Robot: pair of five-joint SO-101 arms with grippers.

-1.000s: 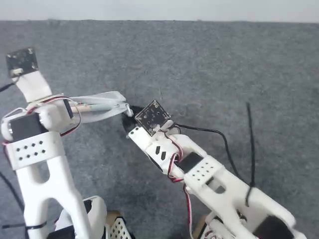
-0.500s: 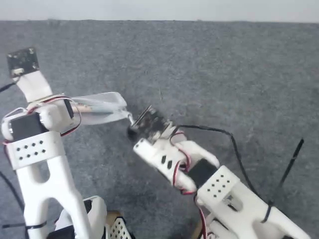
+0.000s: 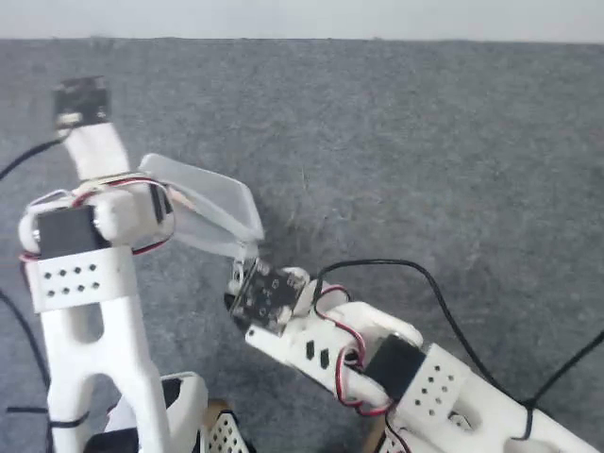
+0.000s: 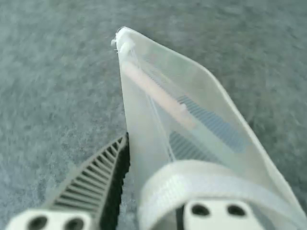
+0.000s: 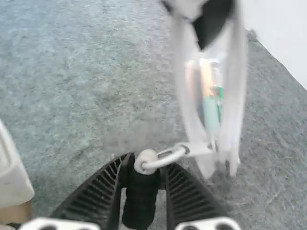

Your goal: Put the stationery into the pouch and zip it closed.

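A translucent pouch point(image 3: 209, 200) hangs off the grey mat, held at one end by my left gripper point(image 3: 177, 213), which is partly open and opening. In the left wrist view the pouch point(image 4: 192, 120) runs out from between the fingers of the left gripper point(image 4: 153, 191), with a pinkish pen point(image 4: 158, 93) and a blue piece inside. My right gripper point(image 3: 238, 283) sits just below the pouch's lower corner. In the right wrist view it point(image 5: 144, 167) is shut on the white zip pull point(image 5: 145, 159), whose metal loop leads to the pouch point(image 5: 225, 105); orange and green stationery point(image 5: 209, 98) shows through.
Grey felt mat point(image 3: 415, 151) covers the table to the back and right. A black cable point(image 3: 444, 311) loops beside the right arm. Both arm bases stand at the near edge.
The left arm has moved a little to the right, and the pouch's zip-pull end has swung toward the near edge. The right gripper has drawn back toward the near edge, below the pouch, keeping hold of the zip pull.
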